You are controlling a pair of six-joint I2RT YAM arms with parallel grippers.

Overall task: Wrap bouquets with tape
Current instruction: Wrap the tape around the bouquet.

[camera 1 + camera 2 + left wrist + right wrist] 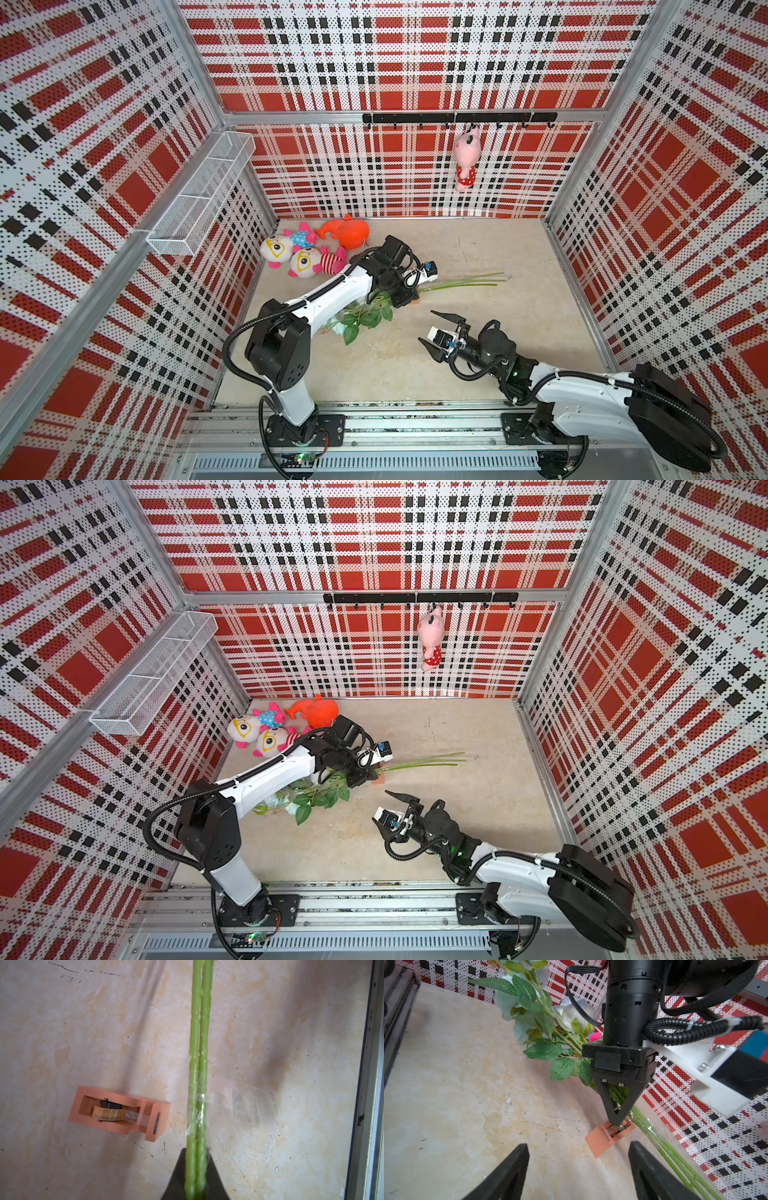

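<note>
The bouquets (365,318), one bunch of pale roses (571,1012) with green leaves, lie left of the floor's middle. The long stems (465,280) point right. My left gripper (195,1152) is shut on the stems (198,1043), pointing down just right of the leaves (316,798). Clear tape (197,1113) is wound round the stems beyond its jaws, and a loose flap (241,1101) sticks out sideways. The orange-tan tape dispenser (116,1111) stands on the floor beside the stems, under the left gripper (616,1120). My right gripper (426,326) is open and holds nothing, a short way in front of the dispenser (600,1140).
Several plush toys (307,253) and an orange one (347,232) lie in the back left corner. A pink plush (467,158) hangs from a black hook rail (415,117) on the back wall. A white wire basket (199,195) is on the left wall.
</note>
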